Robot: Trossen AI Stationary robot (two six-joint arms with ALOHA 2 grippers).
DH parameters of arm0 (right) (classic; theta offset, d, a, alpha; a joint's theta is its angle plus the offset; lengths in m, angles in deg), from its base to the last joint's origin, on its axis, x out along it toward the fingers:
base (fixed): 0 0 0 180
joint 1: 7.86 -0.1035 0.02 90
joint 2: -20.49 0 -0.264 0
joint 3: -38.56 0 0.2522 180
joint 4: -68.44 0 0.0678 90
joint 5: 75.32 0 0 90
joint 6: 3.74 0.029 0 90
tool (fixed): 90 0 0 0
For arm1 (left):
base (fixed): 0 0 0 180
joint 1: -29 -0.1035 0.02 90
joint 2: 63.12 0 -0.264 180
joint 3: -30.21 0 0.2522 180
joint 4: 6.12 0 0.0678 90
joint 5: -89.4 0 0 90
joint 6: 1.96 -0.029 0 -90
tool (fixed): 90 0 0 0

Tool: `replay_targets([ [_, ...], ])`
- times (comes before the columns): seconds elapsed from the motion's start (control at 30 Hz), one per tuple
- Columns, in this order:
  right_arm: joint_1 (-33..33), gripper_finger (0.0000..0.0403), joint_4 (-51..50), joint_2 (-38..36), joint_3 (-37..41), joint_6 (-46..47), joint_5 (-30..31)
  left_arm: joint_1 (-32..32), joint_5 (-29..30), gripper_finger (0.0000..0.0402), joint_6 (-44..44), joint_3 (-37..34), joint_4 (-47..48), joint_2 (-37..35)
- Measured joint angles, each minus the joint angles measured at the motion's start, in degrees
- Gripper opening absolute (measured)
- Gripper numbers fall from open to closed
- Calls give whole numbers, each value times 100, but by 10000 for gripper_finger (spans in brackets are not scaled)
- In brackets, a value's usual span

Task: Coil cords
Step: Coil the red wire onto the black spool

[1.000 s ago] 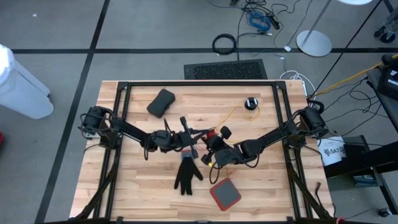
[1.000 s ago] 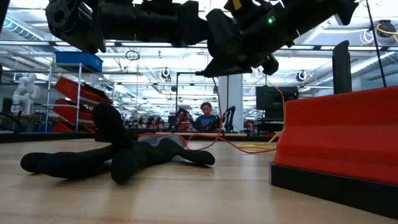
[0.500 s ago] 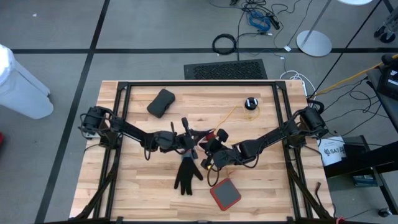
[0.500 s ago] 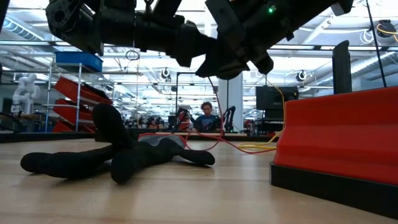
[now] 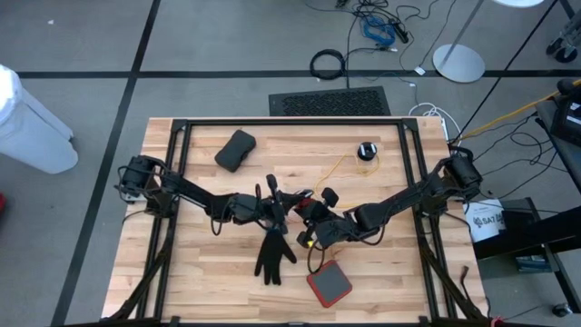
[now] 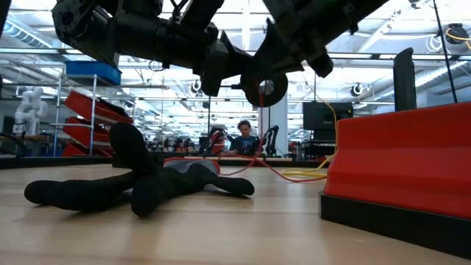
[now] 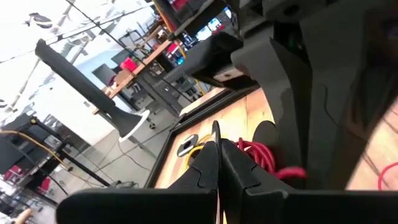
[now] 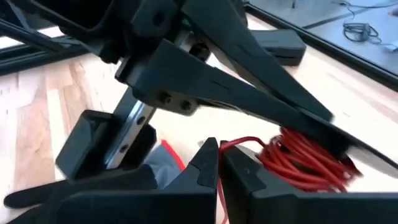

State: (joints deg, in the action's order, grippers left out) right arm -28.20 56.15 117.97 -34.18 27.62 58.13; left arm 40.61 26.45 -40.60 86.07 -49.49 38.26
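Box (image 5: 329,283), red and flat, lies nearest the front edge of the table (image 5: 209,282). In the low view it fills the right side. Just behind it and to its left a black glove (image 5: 272,255) lies flat with its fingers spread.

Above the glove, near the middle of the table, the two arms meet. The left tool (image 5: 280,205) reaches in from the left and the right tool (image 5: 313,230) from the right, close beside each other and raised off the wood. Each wrist view shows its own tool's fingers (image 7: 208,167) pressed together with no gap. Whether a strand is pinched between either pair cannot be told.

A bundle of red cord (image 8: 306,157) sits coiled between the two tools, right by the right tool's body. Red loops of it trail down onto the table behind the glove.

Farther back a thin yellow cord (image 5: 342,167) runs from the tools toward the far right corner, where it joins a small black puck (image 5: 366,151) resting on the wood. A black pouch (image 5: 235,150) lies well apart at the far left.

Beyond the table's far edge a dark mat (image 5: 329,102) lies on the floor.
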Motion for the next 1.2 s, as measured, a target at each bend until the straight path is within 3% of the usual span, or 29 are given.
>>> replay_targets([
  [0.3, -47, 0, -1282, -656, 4, 443, -270, 114, 299, 0, -517, 8, 49, -3],
  [0.6, -47, 0, -2522, -1062, 4, 466, -499, 236, 241, 0, -524, 15, 92, -9],
  [0.97, -54, 0, -3069, -1073, 0, 55, -431, 407, 158, 0, -480, 9, 118, -4],
  [1.2, -74, 0, -3202, -1081, 0, -74, -285, 411, -243, 0, 45, -4, 59, -177],
])
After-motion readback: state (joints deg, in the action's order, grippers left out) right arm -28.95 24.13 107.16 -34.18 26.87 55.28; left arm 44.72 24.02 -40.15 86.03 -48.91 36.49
